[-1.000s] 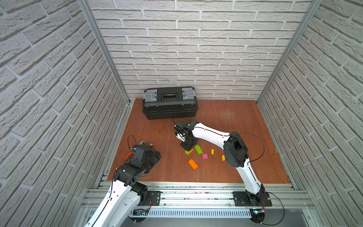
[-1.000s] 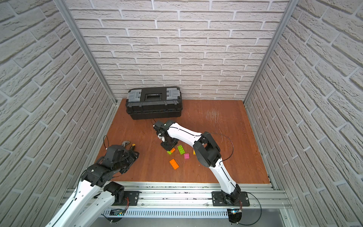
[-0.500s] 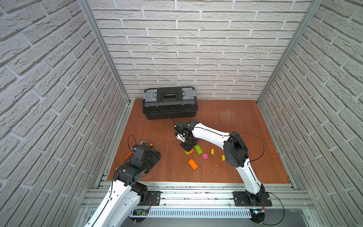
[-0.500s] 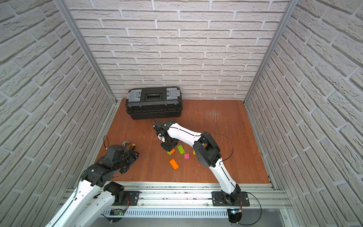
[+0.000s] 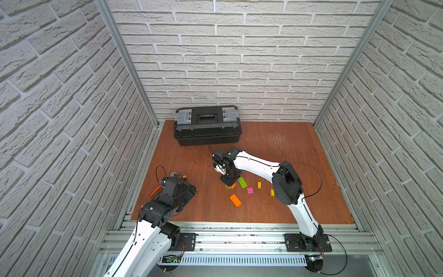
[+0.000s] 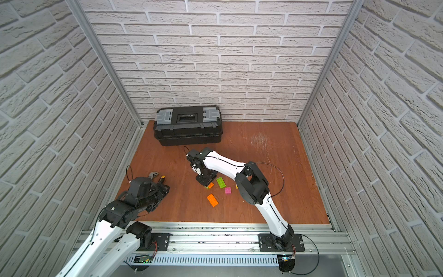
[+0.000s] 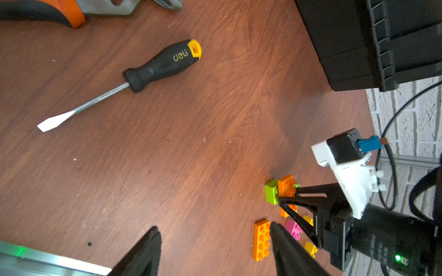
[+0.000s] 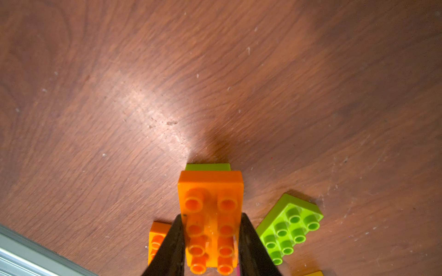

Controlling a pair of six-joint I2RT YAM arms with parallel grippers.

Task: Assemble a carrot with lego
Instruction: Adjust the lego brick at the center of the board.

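On the left of the table (image 7: 191,155), the left gripper (image 7: 214,234) hovers with jaws spread wide, holding nothing; mid-table, the right gripper (image 8: 211,216) pinches a long orange brick (image 8: 210,188) by its long sides, over a short lime-green brick (image 8: 207,166) on the wood; whether they are joined cannot be told; just right lie a long lime-green brick (image 8: 290,227), a pink brick (image 5: 250,190) and two yellow bricks (image 5: 259,185); a second orange brick (image 5: 235,200) lies nearer the front.
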